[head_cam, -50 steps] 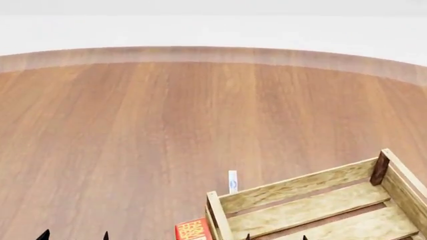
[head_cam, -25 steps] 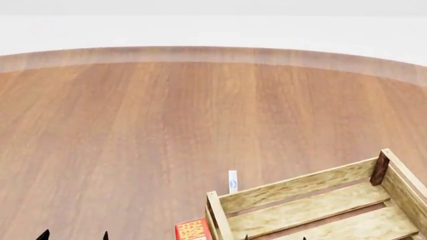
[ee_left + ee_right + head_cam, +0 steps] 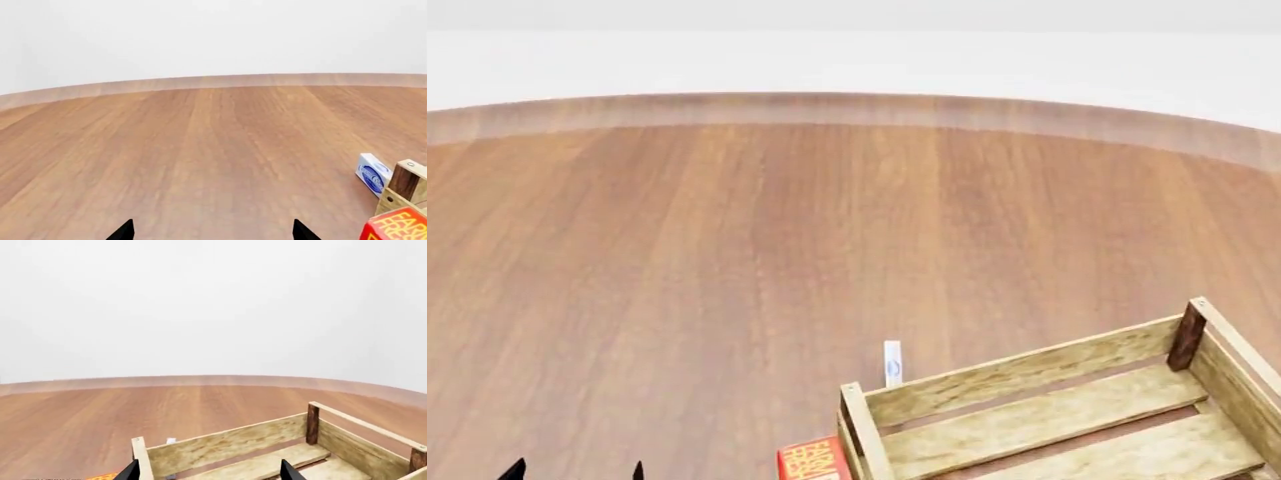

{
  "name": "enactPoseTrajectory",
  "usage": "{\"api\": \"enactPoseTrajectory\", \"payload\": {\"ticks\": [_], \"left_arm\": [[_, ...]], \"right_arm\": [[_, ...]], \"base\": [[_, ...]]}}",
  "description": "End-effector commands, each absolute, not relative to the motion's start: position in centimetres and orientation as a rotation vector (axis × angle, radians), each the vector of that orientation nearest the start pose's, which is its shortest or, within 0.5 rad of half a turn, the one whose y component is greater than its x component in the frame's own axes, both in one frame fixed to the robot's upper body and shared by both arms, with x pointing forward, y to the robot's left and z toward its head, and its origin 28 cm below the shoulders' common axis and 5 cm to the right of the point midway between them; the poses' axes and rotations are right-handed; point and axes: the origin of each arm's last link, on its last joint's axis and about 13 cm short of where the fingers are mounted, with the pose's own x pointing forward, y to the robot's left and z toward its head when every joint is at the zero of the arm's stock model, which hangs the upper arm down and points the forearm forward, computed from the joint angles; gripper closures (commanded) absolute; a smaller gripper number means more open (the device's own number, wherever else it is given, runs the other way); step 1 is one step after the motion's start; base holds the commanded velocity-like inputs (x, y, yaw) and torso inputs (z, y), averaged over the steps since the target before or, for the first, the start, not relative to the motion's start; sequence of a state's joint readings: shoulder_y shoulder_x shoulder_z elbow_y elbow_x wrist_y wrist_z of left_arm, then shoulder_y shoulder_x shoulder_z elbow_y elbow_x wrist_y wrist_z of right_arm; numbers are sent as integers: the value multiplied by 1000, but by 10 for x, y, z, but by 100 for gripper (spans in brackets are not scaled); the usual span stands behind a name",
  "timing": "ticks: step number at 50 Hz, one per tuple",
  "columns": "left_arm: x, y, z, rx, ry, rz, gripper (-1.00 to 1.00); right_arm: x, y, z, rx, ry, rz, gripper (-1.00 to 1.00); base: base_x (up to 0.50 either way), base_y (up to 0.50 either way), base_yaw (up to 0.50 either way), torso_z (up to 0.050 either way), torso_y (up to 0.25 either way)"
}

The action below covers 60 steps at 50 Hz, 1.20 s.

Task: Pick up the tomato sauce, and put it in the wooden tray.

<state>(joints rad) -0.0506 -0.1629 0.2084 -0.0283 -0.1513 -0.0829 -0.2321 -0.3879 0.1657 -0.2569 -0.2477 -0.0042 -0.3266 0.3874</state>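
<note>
The tomato sauce is out of view in every frame. The wooden tray (image 3: 1014,375), a pale slatted crate with dark corner posts, sits at the lower right of the head view and holds nothing that shows. In the right wrist view my right gripper (image 3: 210,472) stands open above the tray's near wall (image 3: 227,442). My left gripper (image 3: 213,232) is open too, over bare table left of the tray, with nothing between its fingertips (image 3: 638,470). Only a corner post of the tray (image 3: 407,177) shows in the left wrist view.
A red carton (image 3: 814,462) lies against the tray's left corner. A small white-and-blue box (image 3: 892,363) stands upright just beyond the tray's far wall. The round wooden table (image 3: 761,220) stretches far ahead to its curved edge; a white wall lies behind.
The right gripper's fingertips, seen before at the bottom edge of the head view inside the tray, no longer show there. Nothing else has moved.
</note>
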Motion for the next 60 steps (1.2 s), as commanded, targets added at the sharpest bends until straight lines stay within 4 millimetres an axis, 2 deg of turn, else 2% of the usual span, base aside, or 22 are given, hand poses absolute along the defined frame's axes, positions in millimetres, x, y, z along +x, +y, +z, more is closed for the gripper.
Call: {"api": "enactPoseTrajectory", "payload": {"ticks": [1,9,27,37,49,60], "left_arm": [[216,204,9,25,68,26,-100],[215,203,10,23,68,27,-100],[214,204,9,23,68,27,-100],[212,203,11,27,68,27,-100],[213,203,11,31,68,27,-100],[214,203,10,33,68,28,-100]], "right_arm": [[74,-75,8,12,-202,-108,-100],[60,-79,2,42,-186,-126,-100],[43,-76,-35,37,-64,-124,-100],[45,-75,-45,20,-18,-108,-100],[58,-77,-59,31,65,-127,-100],[60,-76,-61,29,76,-127,-100]], "base": [[0,0,0,0,0],[0,0,0,0,0],[0,0,0,0,0],[0,0,0,0,0],[0,0,0,0,0],[0,0,0,0,0]]}}
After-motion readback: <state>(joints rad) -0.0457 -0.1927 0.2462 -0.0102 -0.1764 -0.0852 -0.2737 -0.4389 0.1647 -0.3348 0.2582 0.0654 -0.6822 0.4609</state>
